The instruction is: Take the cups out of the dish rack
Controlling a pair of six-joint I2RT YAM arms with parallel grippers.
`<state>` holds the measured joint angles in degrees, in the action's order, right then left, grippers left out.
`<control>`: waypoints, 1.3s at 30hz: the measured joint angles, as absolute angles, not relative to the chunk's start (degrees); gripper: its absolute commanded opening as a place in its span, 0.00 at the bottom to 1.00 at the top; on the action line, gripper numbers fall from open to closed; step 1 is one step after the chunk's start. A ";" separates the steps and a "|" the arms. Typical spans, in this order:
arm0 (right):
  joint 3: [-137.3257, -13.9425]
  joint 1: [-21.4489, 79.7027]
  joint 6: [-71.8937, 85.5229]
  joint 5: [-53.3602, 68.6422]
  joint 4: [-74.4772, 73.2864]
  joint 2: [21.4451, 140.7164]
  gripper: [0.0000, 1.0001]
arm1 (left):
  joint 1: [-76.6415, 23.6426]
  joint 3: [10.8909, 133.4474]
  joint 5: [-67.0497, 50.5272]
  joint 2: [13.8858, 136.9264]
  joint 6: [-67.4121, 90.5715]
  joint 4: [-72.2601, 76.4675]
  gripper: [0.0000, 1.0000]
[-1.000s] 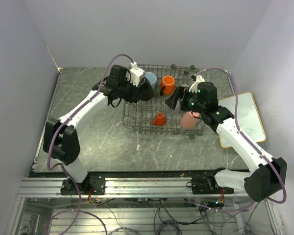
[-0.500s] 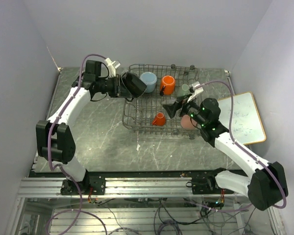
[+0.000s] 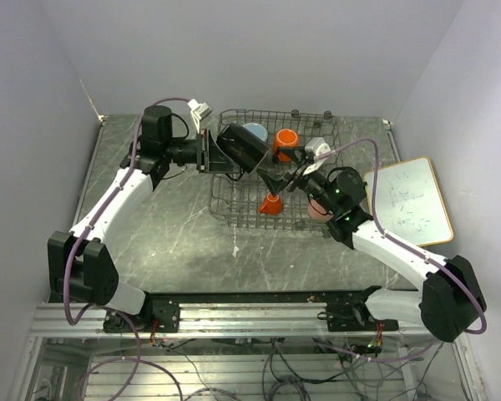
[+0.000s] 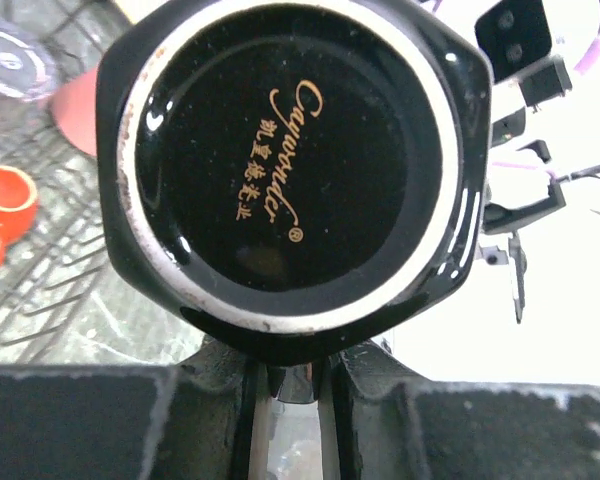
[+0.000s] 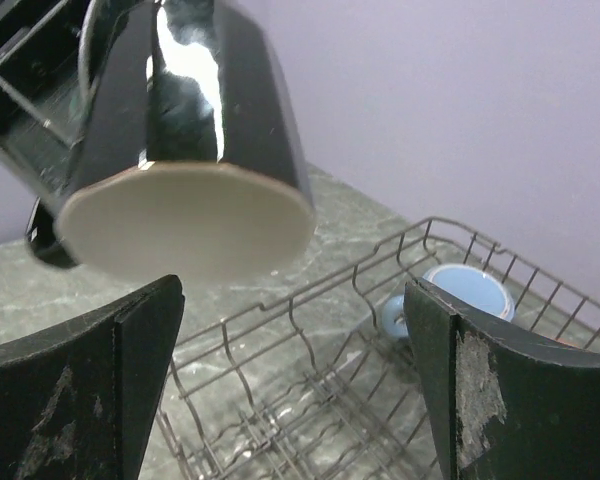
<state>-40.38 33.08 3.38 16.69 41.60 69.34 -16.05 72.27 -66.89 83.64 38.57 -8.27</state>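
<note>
My left gripper (image 3: pixel 210 155) is shut on the black mug (image 3: pixel 243 148) and holds it tilted in the air over the left end of the dish rack (image 3: pixel 313 116). In the left wrist view the mug's base (image 4: pixel 280 150) fills the frame above the gripper (image 4: pixel 290 375). My right gripper (image 3: pixel 275 179) is open and empty just right of the mug, which hangs above it in its view (image 5: pixel 180 130); the gripper (image 5: pixel 292 300) is over the rack (image 5: pixel 310 390). In the rack are the light blue mug (image 3: pixel 255 130), orange mug (image 3: pixel 285 143), tiny orange cup (image 3: pixel 271 203), pink tumbler (image 3: pixel 318 210) and clear glass (image 4: pixel 10 70). The pale green cup is hidden.
A white board with a wooden frame (image 3: pixel 411 200) lies right of the rack. Grey marble tabletop (image 3: pixel 159 225) spreads left of and in front of the rack. Purple walls close in on three sides.
My left arm rose and turned the black mug so it points right over the rack. My right gripper moved left across the rack toward the mug.
</note>
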 measured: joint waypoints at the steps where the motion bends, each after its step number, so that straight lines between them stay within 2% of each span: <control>1: -40.88 33.08 3.44 16.71 42.17 69.73 0.90 | -16.58 72.05 -67.40 83.37 39.48 -7.49 0.07; 6: -43.44 33.12 3.95 16.73 44.51 71.07 0.81 | -19.20 71.70 -69.76 82.81 42.39 -4.23 0.07; 9: -43.88 33.12 4.19 17.04 45.56 71.20 0.70 | -19.97 71.70 -70.63 82.72 42.94 -3.64 0.07; 11: -44.16 33.12 4.27 17.65 45.58 71.20 0.51 | -20.01 71.68 -71.05 82.65 43.09 -3.38 0.07; 15: -45.41 33.12 4.19 19.73 44.80 71.20 0.02 | -19.99 71.29 -71.33 82.41 43.48 -2.81 0.10; 16: -45.95 33.12 4.34 20.36 44.16 71.22 0.00 | -19.97 71.29 -71.22 82.41 43.40 -2.87 0.16; 20: -48.71 33.34 3.95 20.84 39.44 71.22 0.00 | -18.44 73.56 -69.80 82.52 37.52 -11.84 0.53; 24: -52.14 33.61 6.70 16.16 26.94 71.07 0.00 | -14.79 85.08 -60.97 83.48 20.71 -30.74 0.68; 25: -53.47 33.58 7.05 14.41 22.70 71.11 0.00 | -13.65 87.90 -57.47 83.46 16.69 -34.02 0.75; 26: -55.22 33.52 7.55 12.27 17.58 71.40 0.00 | -12.60 89.86 -53.45 82.67 12.88 -36.60 0.91; 27: -57.12 33.54 8.08 10.24 12.97 72.01 0.00 | -11.97 90.37 -50.39 81.56 10.46 -37.65 0.98; 31: -68.84 34.81 11.05 -0.80 -5.30 78.96 0.00 | -12.64 87.92 -38.46 73.49 0.60 -40.66 1.00; 35: -81.87 37.95 16.53 -9.17 -19.79 89.58 0.00 | -20.05 86.04 -27.73 66.74 -7.27 -41.71 1.00; 39: -92.07 41.56 21.93 -12.95 -30.59 99.88 0.00 | -23.70 84.82 -22.28 66.35 -9.87 -41.85 0.92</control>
